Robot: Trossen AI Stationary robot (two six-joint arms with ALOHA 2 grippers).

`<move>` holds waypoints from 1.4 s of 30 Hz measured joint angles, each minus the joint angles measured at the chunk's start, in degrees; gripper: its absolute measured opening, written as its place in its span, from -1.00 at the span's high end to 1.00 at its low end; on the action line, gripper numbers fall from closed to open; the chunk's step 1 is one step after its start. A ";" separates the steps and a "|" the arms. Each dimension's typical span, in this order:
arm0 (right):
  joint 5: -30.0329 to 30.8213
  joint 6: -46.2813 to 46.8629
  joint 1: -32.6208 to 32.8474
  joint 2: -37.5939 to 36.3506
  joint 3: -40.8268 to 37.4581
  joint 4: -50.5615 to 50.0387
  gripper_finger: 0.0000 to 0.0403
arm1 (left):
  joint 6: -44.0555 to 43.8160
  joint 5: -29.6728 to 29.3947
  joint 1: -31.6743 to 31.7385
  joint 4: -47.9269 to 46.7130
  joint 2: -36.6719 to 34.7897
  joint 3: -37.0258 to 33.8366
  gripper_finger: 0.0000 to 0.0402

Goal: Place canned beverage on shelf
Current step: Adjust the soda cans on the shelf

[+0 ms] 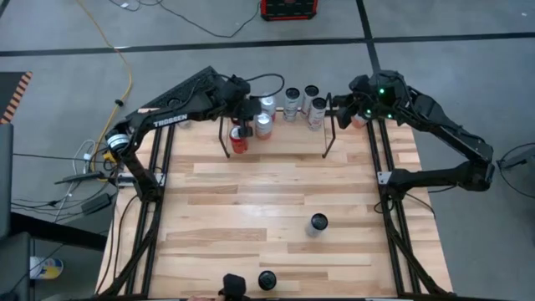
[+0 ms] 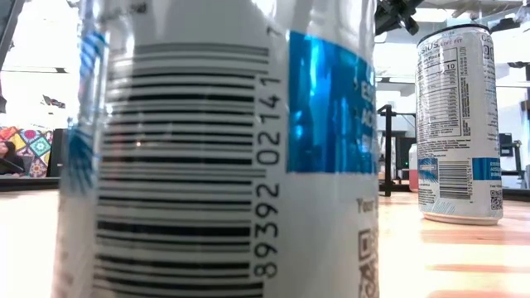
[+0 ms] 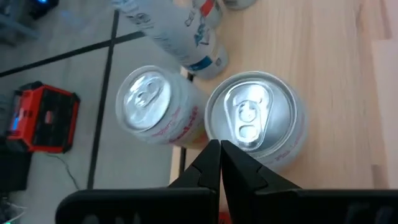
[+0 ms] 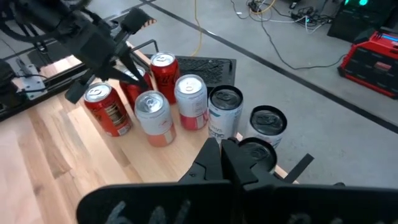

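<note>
The shelf (image 1: 328, 138), a low rack of thin black rods, stands at the table's far edge. Several cans stand upright in and around it: red ones (image 4: 109, 109), pale pink ones (image 4: 152, 118) and white ones with dark tops (image 4: 224, 112). My left gripper (image 3: 219, 149) is shut and empty, just above two silver-topped cans (image 3: 252, 115) at the shelf's left end (image 1: 226, 138). My right gripper (image 4: 221, 148) is shut and empty, above the white cans at the shelf's right end. A white can (image 1: 318, 223) stands alone on the table; it also shows in the low view (image 2: 460, 124).
Another white and blue can (image 2: 215, 149) stands near the table's near edge (image 1: 267, 280), filling most of the low view. Black arm rails (image 1: 155, 209) run along both sides of the table. A red case (image 1: 288, 8) and cables lie on the floor beyond the far edge.
</note>
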 joint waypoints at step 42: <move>0.04 0.40 1.51 0.02 0.02 0.04 1.00 | 1.30 9.96 -0.63 -0.78 3.39 0.08 1.00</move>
